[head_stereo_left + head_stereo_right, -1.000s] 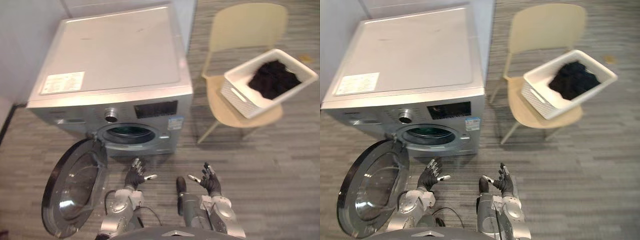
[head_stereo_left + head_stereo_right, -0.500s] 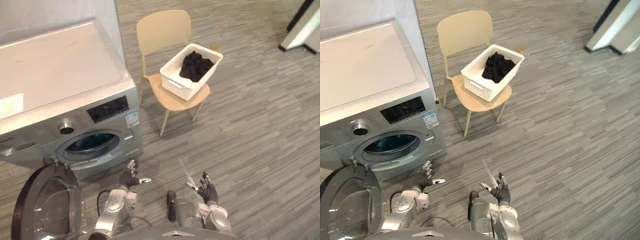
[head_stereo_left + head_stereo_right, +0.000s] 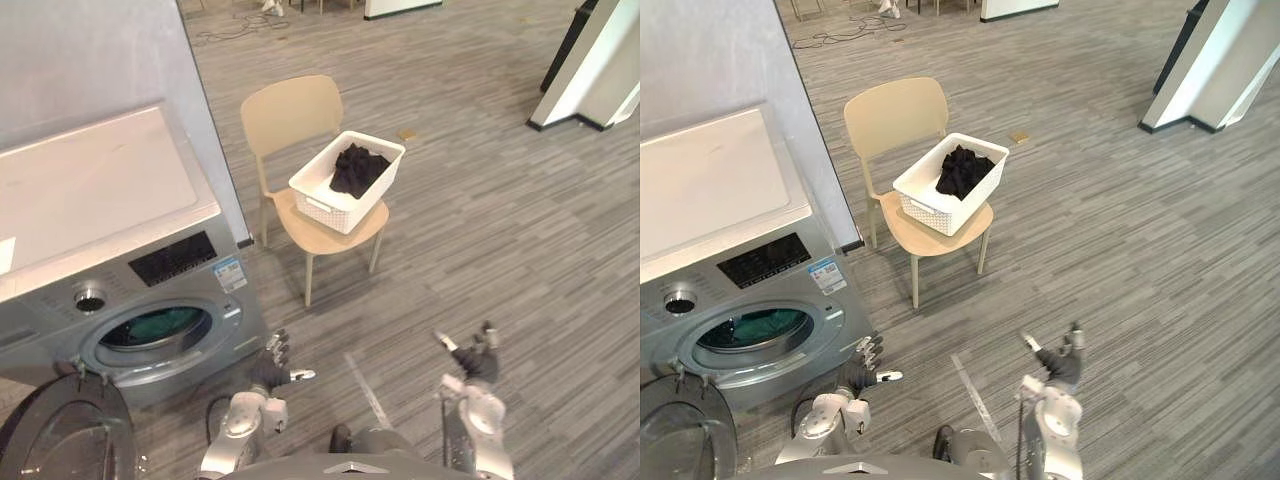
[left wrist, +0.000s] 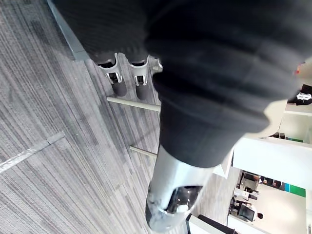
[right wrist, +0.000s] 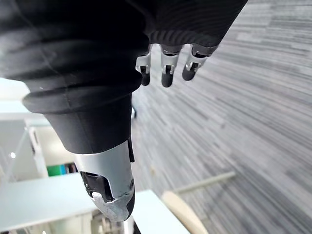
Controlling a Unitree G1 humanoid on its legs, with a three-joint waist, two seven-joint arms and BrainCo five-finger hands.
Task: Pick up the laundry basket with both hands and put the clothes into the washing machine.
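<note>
A white laundry basket [image 3: 345, 182] holding dark clothes [image 3: 357, 167] sits on the seat of a beige chair [image 3: 295, 118] in the middle of the room. To its left stands the grey washing machine [image 3: 90, 250] with its round drum opening [image 3: 155, 330] showing; its door [image 3: 55, 440] hangs open at the lower left. My left hand [image 3: 270, 372] is low, in front of the machine, open with straight fingers. My right hand [image 3: 478, 358] is low at the right, open over bare floor. Both hands are far from the basket and hold nothing.
Grey plank floor [image 3: 500, 220] spreads to the right of the chair. A white pillar or panel with a dark base [image 3: 590, 70] stands at the far right. A grey wall [image 3: 90, 60] rises behind the machine.
The camera has swung up and right, so the chair and basket sit further off near the middle. My right hand has moved out to the right.
</note>
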